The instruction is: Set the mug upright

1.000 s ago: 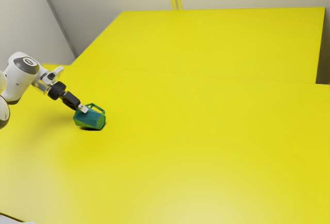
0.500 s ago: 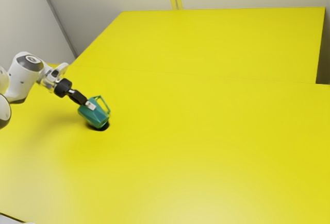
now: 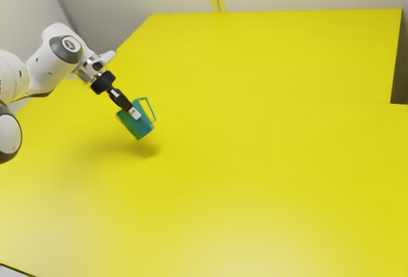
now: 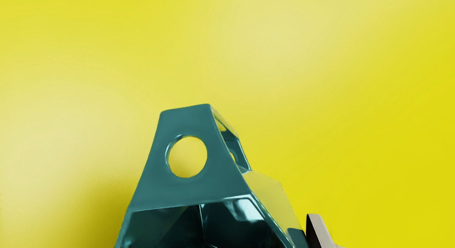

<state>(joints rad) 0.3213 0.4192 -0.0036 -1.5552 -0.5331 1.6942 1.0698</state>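
The mug [image 3: 145, 127] was held tilted in the air by the gripper [image 3: 134, 114], above the tabletop [image 3: 255, 175] and nearer its edge on the exterior view's left than the opposite one. It was grasped between the fingers [image 4: 320, 231], one pressed to its outer side; how widely they were parted could not be told.

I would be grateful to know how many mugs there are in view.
1: the teal mug, held tilted by the tool above the yellow table, toward the exterior view's left.
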